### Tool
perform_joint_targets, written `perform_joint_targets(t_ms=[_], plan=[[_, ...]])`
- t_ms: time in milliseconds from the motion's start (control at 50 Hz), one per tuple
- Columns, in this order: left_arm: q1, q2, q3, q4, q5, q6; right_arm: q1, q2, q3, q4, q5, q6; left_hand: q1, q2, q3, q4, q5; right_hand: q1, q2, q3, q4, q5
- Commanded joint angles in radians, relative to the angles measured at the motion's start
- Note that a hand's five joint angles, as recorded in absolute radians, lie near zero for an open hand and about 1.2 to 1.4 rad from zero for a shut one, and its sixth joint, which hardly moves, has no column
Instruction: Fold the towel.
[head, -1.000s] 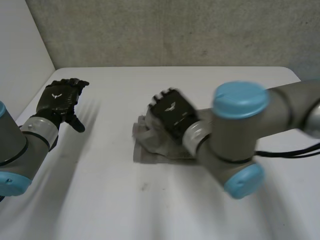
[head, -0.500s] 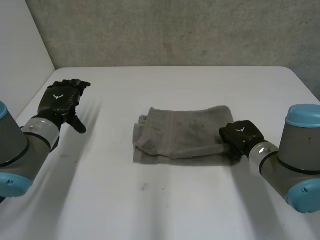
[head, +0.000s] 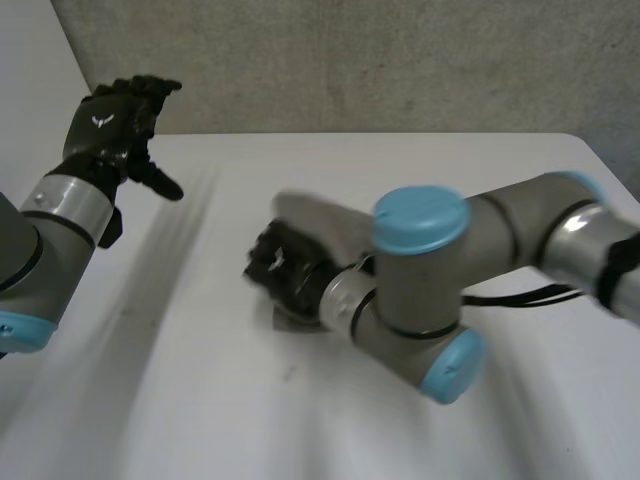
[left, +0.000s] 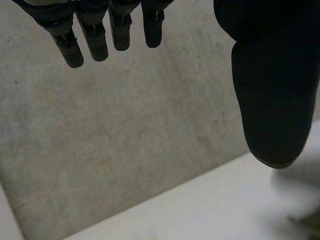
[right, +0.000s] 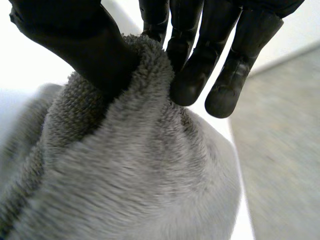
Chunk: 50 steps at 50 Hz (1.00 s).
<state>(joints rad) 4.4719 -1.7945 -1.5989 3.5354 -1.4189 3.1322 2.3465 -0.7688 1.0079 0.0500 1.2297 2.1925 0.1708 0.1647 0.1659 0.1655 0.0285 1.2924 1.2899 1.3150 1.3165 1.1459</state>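
– What's on your left?

– My left robot hand (head: 112, 118) is raised above the table (head: 200, 420), close to the white side panel (head: 30, 90). In its wrist view I see the fingers (left: 85, 40) straight and spread, with the thumb standing apart and nothing between them. Beyond them is the grey concrete wall (left: 125, 140), meeting the table's far edge.

– And the towel?

– The grey towel (head: 312, 214) lies around mid-table. My right arm (head: 480, 250) reaches across it towards the left and covers most of it. The right robot hand (head: 278, 270) sits at the towel's left end.

– Has it got a hold?

– Yes. In the right wrist view the thumb is on one side and the fingers (right: 192, 75) on the other, pinching a bunched fold of the terry between them. I can't tell whether that fold is a corner or an edge.

– The surface?

– White and matte, with a small dark mark (head: 289, 373) on the near side of the towel. The concrete wall runs along the whole back of the table.
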Motion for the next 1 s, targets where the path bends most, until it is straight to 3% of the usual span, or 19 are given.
perform_joint_targets(t_ms=[20,40,60,80,120,180,220,280,400,500,740,880,1000], plan=[[-0.031,-0.022,0.056,-0.004,0.000,-0.063,0.022,0.086,-0.109,0.100,0.051,-0.023,0.005,0.011,0.009,0.010,-0.028,-0.585,-0.582,-0.608,-0.609,-0.613],[-0.039,-0.037,0.066,-0.007,0.000,-0.067,0.017,0.068,-0.106,0.091,0.083,0.040,0.007,0.014,0.012,0.013,-0.025,-0.943,-0.940,-0.965,-0.967,-0.971],[-0.051,-0.058,0.079,-0.010,-0.002,-0.072,0.007,0.039,-0.100,0.074,0.106,0.137,0.007,0.014,0.012,0.013,-0.025,-0.981,-0.978,-1.004,-1.005,-1.009],[-0.051,-0.059,0.079,-0.010,-0.002,-0.072,0.007,0.039,-0.100,0.074,0.106,0.138,0.007,0.014,0.012,0.013,-0.025,-0.981,-0.979,-1.004,-1.005,-1.009],[-0.078,-0.101,0.112,-0.030,-0.003,-0.077,-0.041,-0.045,-0.051,0.025,0.135,0.377,0.010,0.016,0.015,0.016,-0.022,-1.118,-1.115,-1.140,-1.142,-1.146],[-0.091,-0.124,0.129,-0.042,-0.012,-0.080,-0.072,-0.092,-0.003,-0.001,0.140,0.494,0.010,0.016,0.015,0.016,-0.022,-1.118,-1.115,-1.140,-1.142,-1.146],[-0.118,-0.176,0.172,-0.079,-0.040,-0.087,-0.120,-0.182,0.093,-0.057,0.143,0.674,0.010,0.016,0.015,0.016,-0.022,-1.118,-1.115,-1.140,-1.142,-1.146],[-0.154,-0.233,0.217,-0.122,-0.075,-0.095,-0.166,-0.228,0.161,-0.093,0.149,0.768,0.013,0.019,0.018,0.019,-0.019,-1.118,-1.115,-1.140,-1.142,-1.146],[-0.215,-0.328,0.267,-0.171,-0.129,-0.095,-0.202,-0.224,0.190,-0.081,0.151,0.805,0.013,0.019,0.018,0.019,-0.019,-1.118,-1.115,-1.140,-1.142,-1.146],[-0.273,-0.445,0.281,-0.194,-0.181,-0.086,-0.205,-0.132,0.170,-0.041,0.148,0.800,0.010,0.016,0.015,0.016,-0.022,-1.118,-1.115,-1.140,-1.142,-1.146],[-0.296,-0.542,0.260,-0.199,-0.184,-0.081,-0.205,0.026,0.092,0.008,0.148,0.761,0.010,0.016,0.015,0.016,-0.022,-1.118,-1.115,-1.140,-1.142,-1.146],[-0.296,-0.473,0.264,-0.199,-0.183,-0.083,-0.214,-0.052,0.103,0.011,0.163,0.739,0.010,0.016,0.015,0.016,-0.022,-1.118,-1.115,-1.140,-1.142,-1.146],[-0.287,-0.316,0.267,-0.200,-0.184,-0.084,-0.242,-0.262,0.133,0.001,0.221,0.750,0.010,0.016,0.015,0.016,-0.022,-1.118,-1.115,-1.140,-1.142,-1.146]])
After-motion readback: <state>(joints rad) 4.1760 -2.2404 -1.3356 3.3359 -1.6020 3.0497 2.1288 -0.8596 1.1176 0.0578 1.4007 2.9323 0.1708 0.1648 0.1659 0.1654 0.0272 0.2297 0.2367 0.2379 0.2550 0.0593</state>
